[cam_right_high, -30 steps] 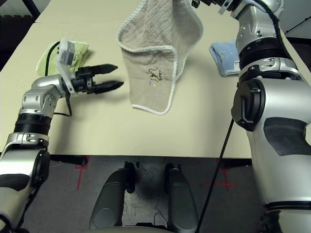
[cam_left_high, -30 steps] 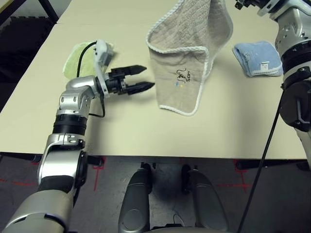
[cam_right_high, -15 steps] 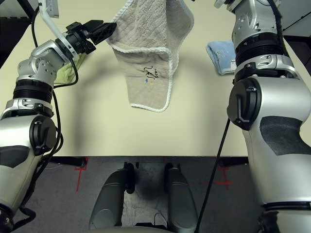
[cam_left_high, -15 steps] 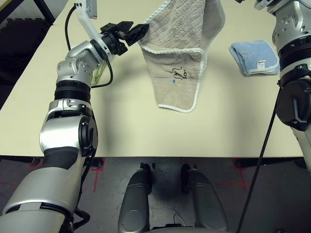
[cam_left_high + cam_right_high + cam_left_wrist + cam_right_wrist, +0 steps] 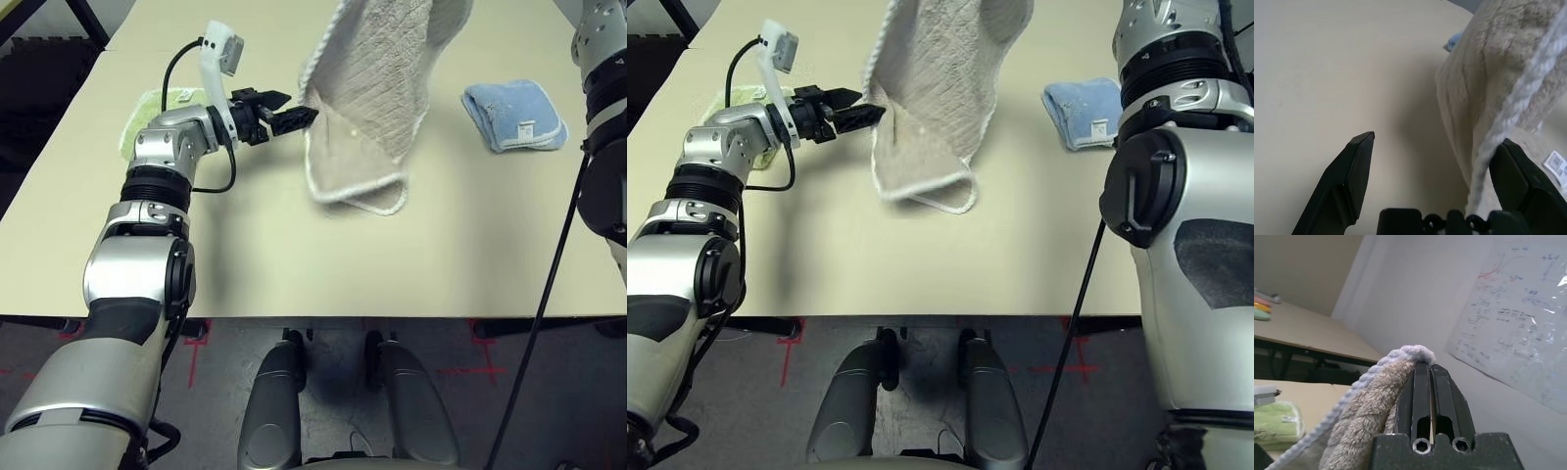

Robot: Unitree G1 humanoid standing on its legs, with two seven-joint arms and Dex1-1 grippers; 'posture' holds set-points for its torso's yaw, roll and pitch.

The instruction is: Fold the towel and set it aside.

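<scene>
1. Left claw point(image 5: 294, 111) is spread wide and holds nothing. It points level at the hanging left edge of the towel point(image 5: 367, 108). In the left wrist view the white edging point(image 5: 1501, 134) runs between the fingers, close against one finger point(image 5: 1520, 183), with the other finger point(image 5: 1349, 181) well apart over bare surface.
2. Right claw point(image 5: 1431, 382) is pressed together, pinching the towel's top edge, with cloth draped over the fingertips.
3. The towel hangs in the air from the right claw. Its lower loop sits just above the surface point(image 5: 294, 255) or brushes it; cannot tell which. It is near the middle of the surface, between the green cloth point(image 5: 147, 108) and the blue cloth point(image 5: 514, 116).
4. Step in hand, as judged: the left claw takes the free side edge so both claws can spread the towel for the fold.
5. To do it well, centre the edging between the fingers before closing. It now hugs one finger, so a bite here could catch only the trim and slip.
6. Push in a little deeper so terry as well as trim is in the bite.
7. Keep the right claw steady and high, because a swinging towel will drift out of the gap.
8. Close on a single layer, as the fold beside the edge could double up.
9. Keep the hanging loop off the green cloth.
</scene>
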